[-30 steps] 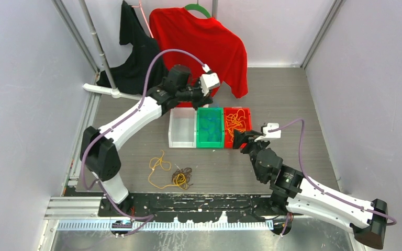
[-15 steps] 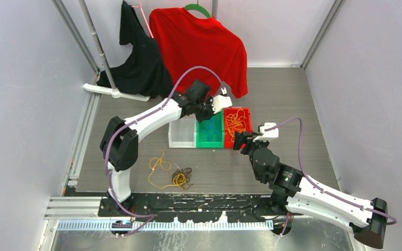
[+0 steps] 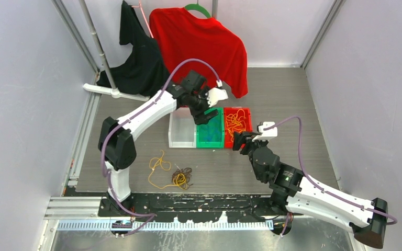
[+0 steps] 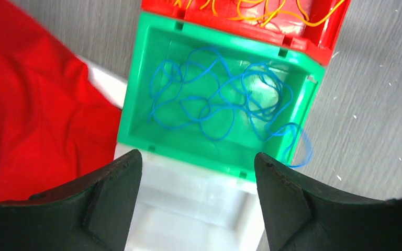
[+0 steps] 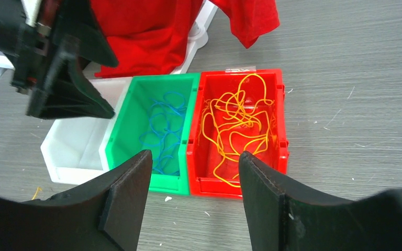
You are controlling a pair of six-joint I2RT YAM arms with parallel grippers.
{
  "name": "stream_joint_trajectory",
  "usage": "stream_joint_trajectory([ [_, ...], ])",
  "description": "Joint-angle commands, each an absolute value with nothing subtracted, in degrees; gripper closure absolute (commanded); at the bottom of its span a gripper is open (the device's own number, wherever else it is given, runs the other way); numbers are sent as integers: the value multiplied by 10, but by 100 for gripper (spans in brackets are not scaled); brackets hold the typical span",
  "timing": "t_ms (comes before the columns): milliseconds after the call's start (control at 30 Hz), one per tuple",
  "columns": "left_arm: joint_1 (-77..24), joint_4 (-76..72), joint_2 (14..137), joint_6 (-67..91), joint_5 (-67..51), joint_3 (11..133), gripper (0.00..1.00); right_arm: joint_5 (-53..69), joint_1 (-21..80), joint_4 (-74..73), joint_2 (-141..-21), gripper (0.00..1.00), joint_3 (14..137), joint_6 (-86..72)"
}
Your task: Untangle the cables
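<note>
1. The left pincer hangs above the row of three bins with its fingers spread wide and nothing between them.
2. Right under it is the green bin, which holds the blue cables in a loose heap. One blue loop spills over the bin's rim on the side towards the bare table.
3. The right pincer is also open and empty. It hovers just beside the near wall of the red bin.
4. The red bin holds the orange-yellow cables, coiled over one another.
5. The white bin stands against the green one, on the side away from the red.
6. Well apart from the bins, near the arm bases, more cable lies on the table: an orange-yellow strand in open loops, running into a dark brown tangle.
7. A red shirt hangs behind the bins, its hem reaching down to them.
</note>
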State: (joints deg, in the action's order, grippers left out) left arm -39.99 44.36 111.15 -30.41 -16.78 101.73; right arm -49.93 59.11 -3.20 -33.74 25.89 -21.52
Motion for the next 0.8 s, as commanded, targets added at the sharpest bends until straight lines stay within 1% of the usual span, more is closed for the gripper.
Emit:
stream_joint_trajectory([
  [0, -371, 497, 1026, -323, -202, 1008, 21, -470, 590, -26, -349, 34, 300, -217],
  [67, -370, 519, 1012, -329, -201, 1003, 21, -449, 590, -19, -368, 34, 306, -214],
  [200, -350, 523, 982, -292, -207, 993, 21, -388, 589, -3, -435, 33, 332, -218],
  [267, -330, 539, 969, -276, -225, 998, 22, -324, 588, 9, -471, 33, 341, -220],
  [300, -318, 549, 962, -268, -237, 1000, 23, -271, 586, 13, -493, 31, 347, -219],
  [367, -292, 568, 944, -258, -261, 996, 23, -216, 585, 0, -545, 30, 366, -215],
  [400, -278, 575, 926, -253, -270, 989, 24, -196, 584, -4, -571, 28, 373, -209],
  [567, -240, 581, 847, -239, -323, 918, 27, -134, 575, 3, -678, 26, 398, -156],
  [667, -236, 600, 812, -221, -338, 886, 30, -106, 540, 8, -737, 29, 422, -142],
  [767, -228, 632, 783, -224, -364, 869, 31, -53, 487, 21, -774, 36, 438, -146],
])
